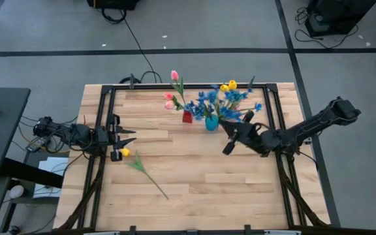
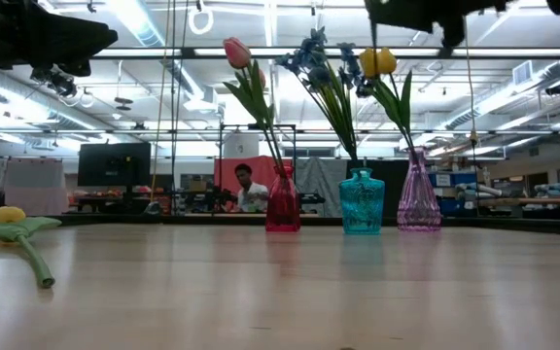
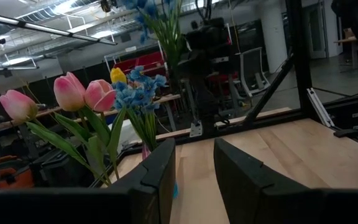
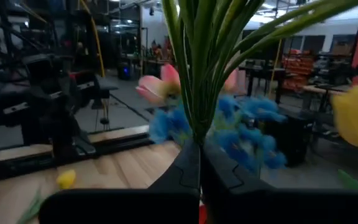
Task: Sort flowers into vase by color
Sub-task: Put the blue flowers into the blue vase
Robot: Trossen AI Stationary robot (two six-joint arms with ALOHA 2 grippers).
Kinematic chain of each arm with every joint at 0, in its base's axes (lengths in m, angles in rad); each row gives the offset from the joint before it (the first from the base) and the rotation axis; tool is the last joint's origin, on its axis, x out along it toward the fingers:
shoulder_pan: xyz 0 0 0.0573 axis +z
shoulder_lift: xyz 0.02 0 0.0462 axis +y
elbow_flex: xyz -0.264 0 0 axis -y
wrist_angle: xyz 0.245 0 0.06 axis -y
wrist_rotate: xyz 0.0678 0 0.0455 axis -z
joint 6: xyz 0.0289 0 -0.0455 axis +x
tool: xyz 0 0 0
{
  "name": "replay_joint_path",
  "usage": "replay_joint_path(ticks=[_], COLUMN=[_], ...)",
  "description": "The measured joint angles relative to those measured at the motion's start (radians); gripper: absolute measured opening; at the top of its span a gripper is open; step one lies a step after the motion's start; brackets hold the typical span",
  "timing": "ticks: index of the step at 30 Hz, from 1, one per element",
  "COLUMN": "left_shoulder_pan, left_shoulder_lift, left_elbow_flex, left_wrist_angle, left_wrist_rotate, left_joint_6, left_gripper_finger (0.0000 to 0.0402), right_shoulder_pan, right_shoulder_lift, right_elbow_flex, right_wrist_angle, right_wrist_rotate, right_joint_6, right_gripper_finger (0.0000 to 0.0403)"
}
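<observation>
Three vases stand at the table's far middle: a red one (image 2: 282, 204) with pink tulips (image 2: 237, 52), a teal one (image 2: 362, 202) with blue blossoms (image 2: 315, 53), and a purple one (image 2: 418, 199) with two yellow tulips (image 2: 378, 61). Another yellow tulip (image 1: 125, 152) lies flat on the table, its stem (image 1: 152, 179) running toward the near edge. My left gripper (image 1: 130, 136) hovers open just beyond that tulip's head. My right gripper (image 1: 229, 132) is shut on green stems beside the vases, at blossom height. My right gripper pinches a bunch of thin green stems and leaves (image 4: 194, 124) between its two fingertips (image 4: 188, 158). The fingers lie level, pointing toward the table's left, across the stems. The stems fan upward from the hold, lifted clear of the table. Their blossoms are out of the wrist view.
A black frame (image 1: 109, 98) edges the table's left, far and right sides. Bare wood (image 1: 207, 183) stretches across the near half. Beyond the far edge are desks, monitors and a seated person (image 2: 249, 187).
</observation>
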Motion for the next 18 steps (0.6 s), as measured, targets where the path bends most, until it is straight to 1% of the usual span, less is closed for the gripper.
replay_joint_path(ticks=[3, 6, 8, 10, 12, 14, 18], left_shoulder_pan=[0.000, 0.000, 0.000, 0.000, 0.000, 0.000, 0.000], left_shoulder_lift=[0.000, 0.000, 0.000, 0.000, 0.000, 0.000, 0.000], left_elbow_flex=[0.000, 0.000, 0.000, 0.000, 0.000, 0.000, 0.000], left_wrist_angle=[0.000, 0.001, 0.001, 0.001, 0.001, -0.001, -0.008], left_wrist_rotate=[0.000, 0.000, 0.000, 0.000, -0.001, -0.010, -0.034], left_joint_6=[0.000, 0.001, 0.001, 0.004, 0.017, 0.023, 0.025], left_gripper_finger=[0.0115, 0.0115, 0.0115, 0.0115, 0.0115, 0.0115, 0.0115], right_shoulder_pan=[-0.031, -0.066, -0.086, -0.095, -0.097, -0.096, -0.098], right_shoulder_lift=[-0.049, -0.064, -0.040, 0.007, 0.062, 0.129, 0.262], right_elbow_flex=[-0.073, -0.125, -0.147, -0.161, -0.163, -0.163, -0.163], right_wrist_angle=[-0.006, 0.005, 0.022, 0.069, 0.164, 0.298, 0.612], right_wrist_rotate=[-0.010, -0.046, -0.067, -0.065, -0.033, 0.015, 0.018], right_joint_6=[0.033, 0.087, 0.122, 0.118, 0.069, -0.021, -0.220], right_gripper_finger=[0.0008, 0.0008, 0.0008, 0.0007, 0.0007, 0.0007, 0.0007])
